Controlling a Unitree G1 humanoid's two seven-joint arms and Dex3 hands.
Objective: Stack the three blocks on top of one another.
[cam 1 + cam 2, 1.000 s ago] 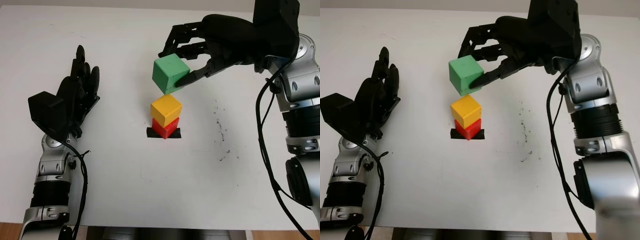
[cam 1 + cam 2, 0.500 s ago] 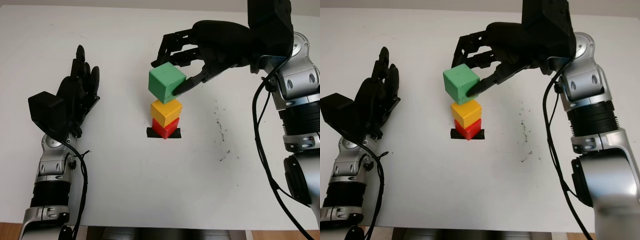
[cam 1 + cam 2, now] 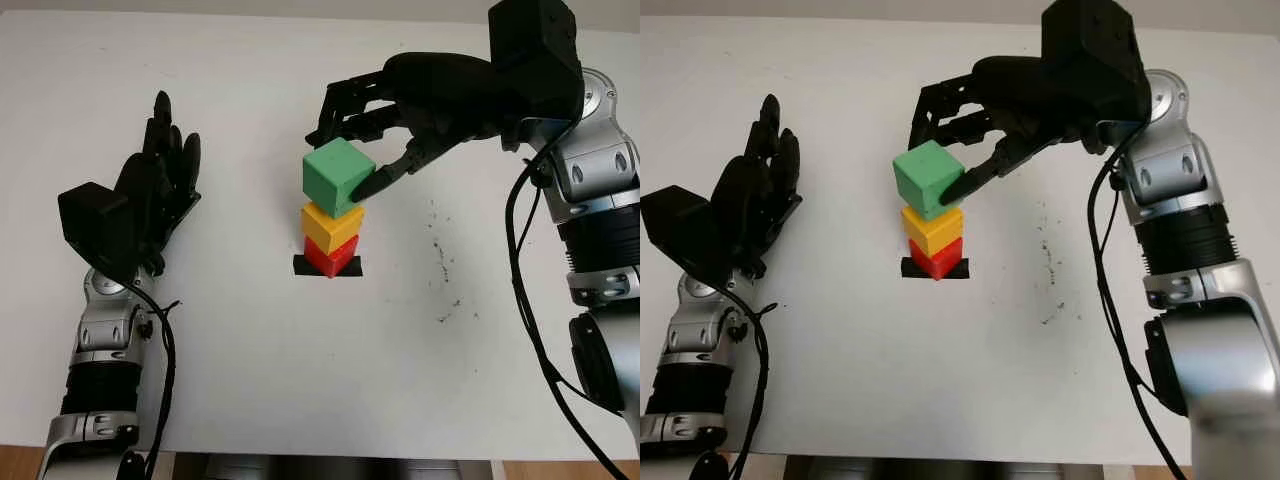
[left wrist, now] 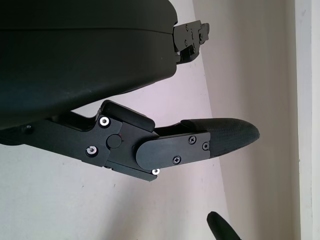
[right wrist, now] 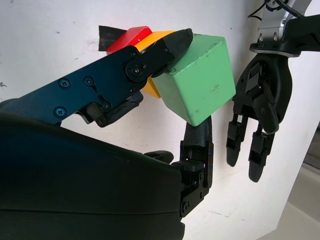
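Three blocks meet: the right hand [image 3: 362,150] grasps the green block [image 3: 337,176] on the yellow block [image 3: 333,226], above the red block [image 3: 330,258]; the left hand [image 3: 150,195] is released, at the left.

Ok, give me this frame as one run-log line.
right hand: grips green block on or just above yellow block | yellow on red block | left hand: open, table's left side

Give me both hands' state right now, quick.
Left hand: open, off to the left above the table.
Right hand: shut on the green block, over the yellow block.
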